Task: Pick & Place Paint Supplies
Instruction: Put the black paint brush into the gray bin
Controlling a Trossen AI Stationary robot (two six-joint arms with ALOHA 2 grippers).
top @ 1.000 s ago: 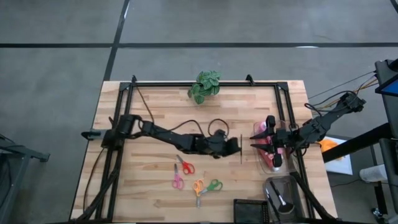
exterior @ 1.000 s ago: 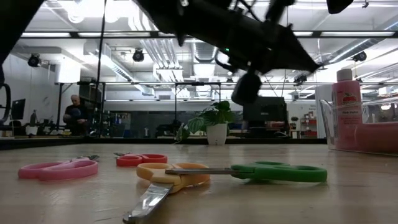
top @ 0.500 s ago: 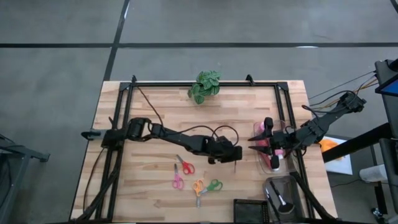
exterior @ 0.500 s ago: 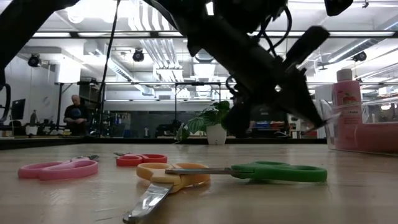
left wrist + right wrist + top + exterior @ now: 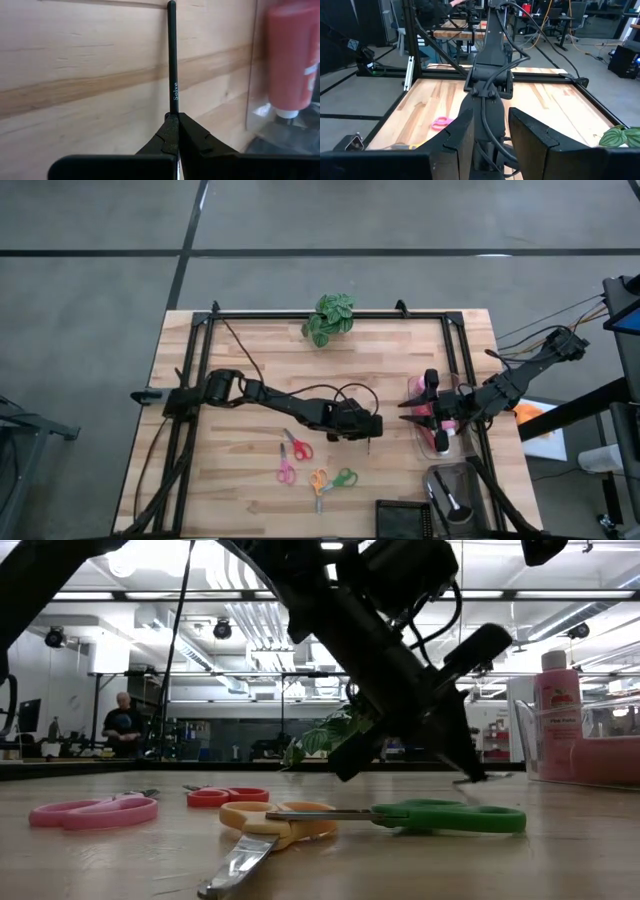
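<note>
My left gripper (image 5: 368, 426) reaches across the middle of the table, tipped down toward the right, and is shut on a thin dark brush (image 5: 172, 60). The brush's end (image 5: 482, 778) hangs close above the wood. To the right stands a clear bin (image 5: 432, 448) holding pink bottles (image 5: 441, 426). One of them stands upright (image 5: 557, 690), and a red bottle (image 5: 292, 55) shows behind the bin's wall. My right gripper (image 5: 410, 409) hovers open at the bin's left side, above the table, with nothing between its fingers (image 5: 462, 135). My left gripper pinches the brush's dark handle (image 5: 173, 102) between its two fingertips, just beside the white lettering. The fingers slant down from the table's left and lie across the handle. The stretch behind the fingers is hidden. Whether the brush touches the table I cannot tell.
Several scissors lie near the front: pink (image 5: 95, 810), red (image 5: 228, 796), orange (image 5: 280, 820) and green (image 5: 450, 815). A potted plant (image 5: 328, 318) stands at the far edge. A clear cup (image 5: 452, 498) and a black box (image 5: 400, 518) sit at the near right.
My left gripper has sunk toward the table and tipped its fingers downward, drawing a little back toward the left. The brush has come down with it from well above the table to just over the wood. The gripper stays shut.
</note>
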